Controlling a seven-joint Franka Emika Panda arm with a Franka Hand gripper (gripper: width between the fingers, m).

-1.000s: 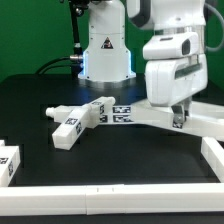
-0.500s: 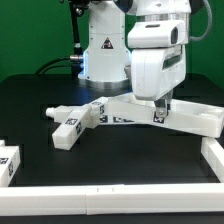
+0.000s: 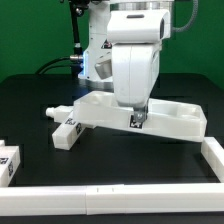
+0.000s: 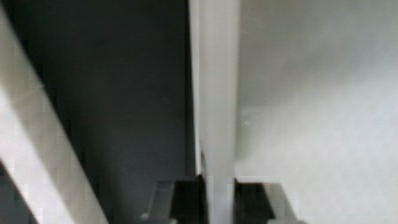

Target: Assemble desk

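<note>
End effector (image 3: pixel 137 120): shifted toward the leg (image 3: pixel 72 124), from well apart to near.
Tabletop (image 3: pixel 175 115): carried along; its end now hides the leg's far end.
Tabletop attitude: turned, rimmed hollow side now showing; the tags beside the leg gone from sight.

place: robotics lab | cues: black table (image 3: pixel 30 110), white border rail (image 3: pixel 110 203), tagged leg (image 3: pixel 70 128)

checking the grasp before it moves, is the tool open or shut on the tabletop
Shut on the tabletop: in the wrist view the tool has a finger on each side of its raised rim.
</note>
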